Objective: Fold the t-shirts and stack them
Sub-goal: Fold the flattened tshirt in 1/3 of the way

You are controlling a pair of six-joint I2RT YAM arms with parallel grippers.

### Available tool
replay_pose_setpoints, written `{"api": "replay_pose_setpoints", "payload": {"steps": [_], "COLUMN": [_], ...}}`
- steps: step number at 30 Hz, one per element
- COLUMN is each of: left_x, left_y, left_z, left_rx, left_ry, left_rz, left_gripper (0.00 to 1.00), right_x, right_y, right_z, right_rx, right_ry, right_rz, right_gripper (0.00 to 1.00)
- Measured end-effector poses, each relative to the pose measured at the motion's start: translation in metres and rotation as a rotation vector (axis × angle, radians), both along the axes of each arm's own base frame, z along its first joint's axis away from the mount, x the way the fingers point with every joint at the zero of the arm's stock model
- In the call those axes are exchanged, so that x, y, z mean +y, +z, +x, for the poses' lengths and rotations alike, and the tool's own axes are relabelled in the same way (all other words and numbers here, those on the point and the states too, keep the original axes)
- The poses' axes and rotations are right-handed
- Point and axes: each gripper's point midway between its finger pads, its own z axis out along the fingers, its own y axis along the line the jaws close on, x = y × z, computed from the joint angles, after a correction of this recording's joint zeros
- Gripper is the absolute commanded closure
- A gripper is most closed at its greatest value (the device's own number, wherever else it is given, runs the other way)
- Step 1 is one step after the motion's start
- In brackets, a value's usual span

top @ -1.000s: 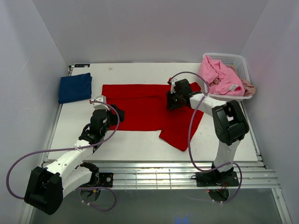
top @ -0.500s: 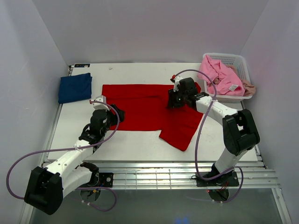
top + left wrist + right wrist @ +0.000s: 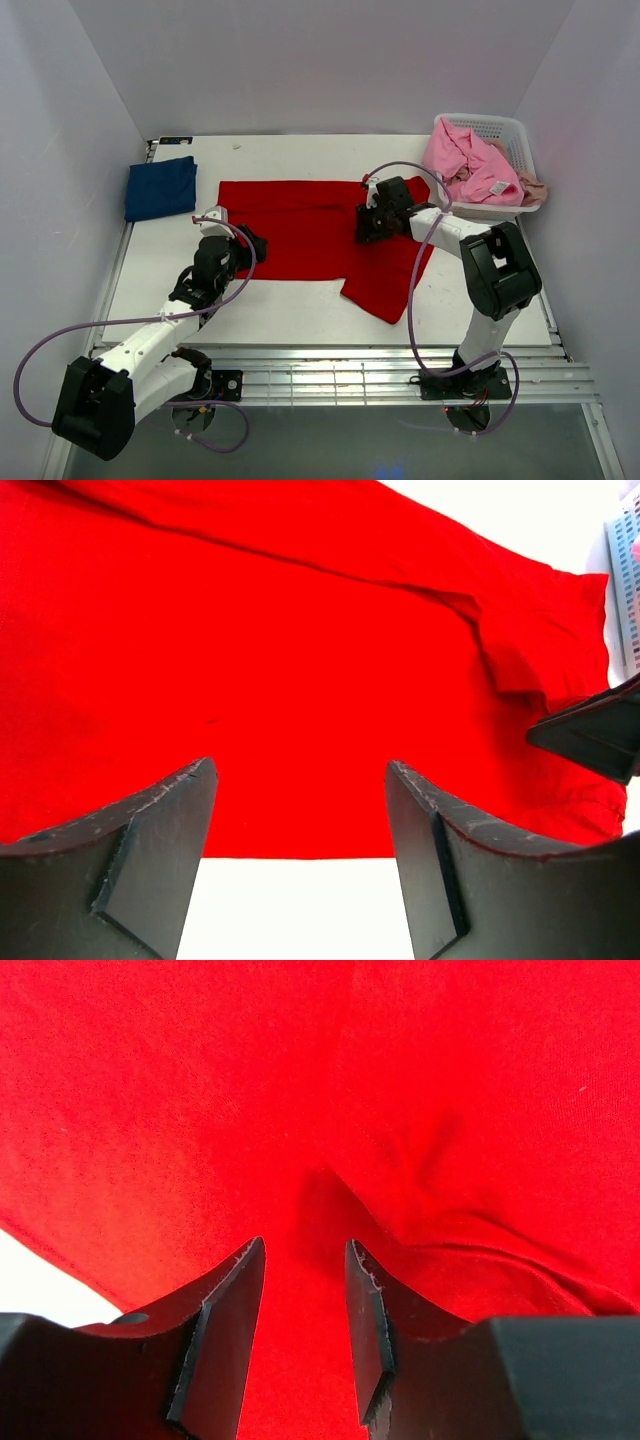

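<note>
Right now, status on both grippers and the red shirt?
Left gripper open at near edge of red t-shirt. Right gripper narrowly open over a crease. Shirt spread out. Nothing blocking.

**Left Wrist View: End Effector Above Red T-Shirt**

The left end effector [image 3: 300, 780] has its two dark fingers [image 3: 160, 850] spread apart with nothing between them. The red t-shirt [image 3: 300, 650] lies flat on the white desk [image 3: 300, 910]. Its straight edge runs across the gap. A black angular part [image 3: 595, 730] enters at the right edge. A white lattice basket [image 3: 625, 580] shows at upper right.
</note>
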Motion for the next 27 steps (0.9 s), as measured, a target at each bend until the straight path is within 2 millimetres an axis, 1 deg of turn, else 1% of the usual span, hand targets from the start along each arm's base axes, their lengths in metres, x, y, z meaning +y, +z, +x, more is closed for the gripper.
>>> {"api": "replay_pose_setpoints", "payload": {"steps": [3,6,10,18,20,24,27], "left_x": [0.0,0.0,0.0,0.0,0.0,0.001,0.002], "left_y": [0.0,0.0,-0.002,-0.006,-0.006,-0.006,-0.006], "left_z": [0.0,0.0,0.0,0.0,0.0,0.001,0.001], "left_rx": [0.001,0.001,0.007,0.017,0.016,0.014,0.011], "left_ry": [0.0,0.0,0.0,0.001,0.0,0.004,0.004], "left_rz": [0.0,0.001,0.003,0.009,0.011,0.018,0.023], "left_gripper": [0.2,0.2,0.19,0.19,0.18,0.18,0.18], "right_x": [0.001,0.004,0.008,0.017,0.019,0.022,0.021], "right_y": [-0.009,-0.012,-0.011,0.003,0.002,-0.005,-0.009], "right_z": [-0.002,0.002,0.009,0.029,0.033,0.039,0.04], "right_rx": [0.025,0.032,0.024,-0.024,-0.028,-0.02,-0.015], "right_ry": [-0.001,0.0,0.0,-0.002,-0.002,-0.004,-0.007], "right_rz": [-0.003,-0.002,0.004,0.026,0.026,0.02,0.014], "right_gripper": [0.55,0.55,0.55,0.55,0.55,0.55,0.55]}}
